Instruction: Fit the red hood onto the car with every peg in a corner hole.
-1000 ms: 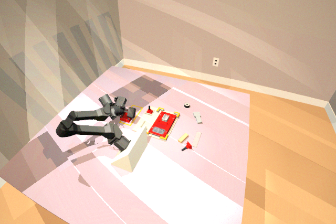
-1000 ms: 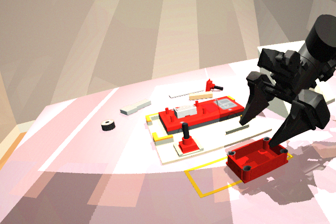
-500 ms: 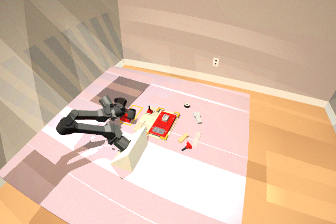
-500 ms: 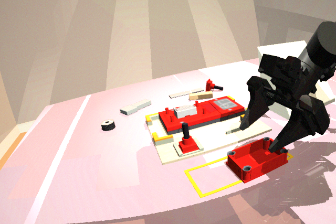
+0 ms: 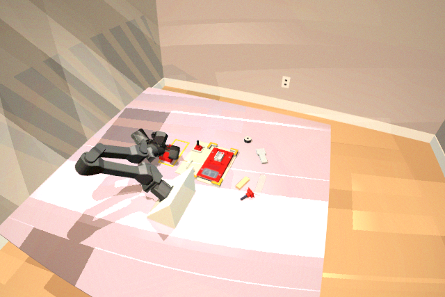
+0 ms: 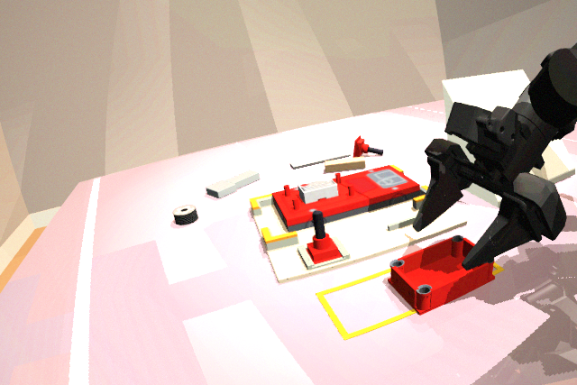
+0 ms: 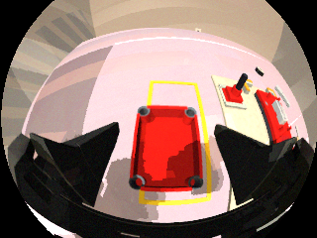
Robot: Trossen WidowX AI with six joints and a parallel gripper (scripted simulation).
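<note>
Spread wide and empty, the gripper (image 6: pixel 459 242) hangs from the downward-angled dark arm (image 5: pixel 118 164), one finger on each side of the hood (image 6: pixel 440 273), a glossy red rectangular shell with dark-ringed round corner bosses, lying partly inside a yellow outline (image 6: pixel 347 308) on the table (image 6: pixel 140 306).

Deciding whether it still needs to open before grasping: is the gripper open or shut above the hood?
Open. The gripper has its fingers spread wide on either side of the red hood, nothing between them.
</note>
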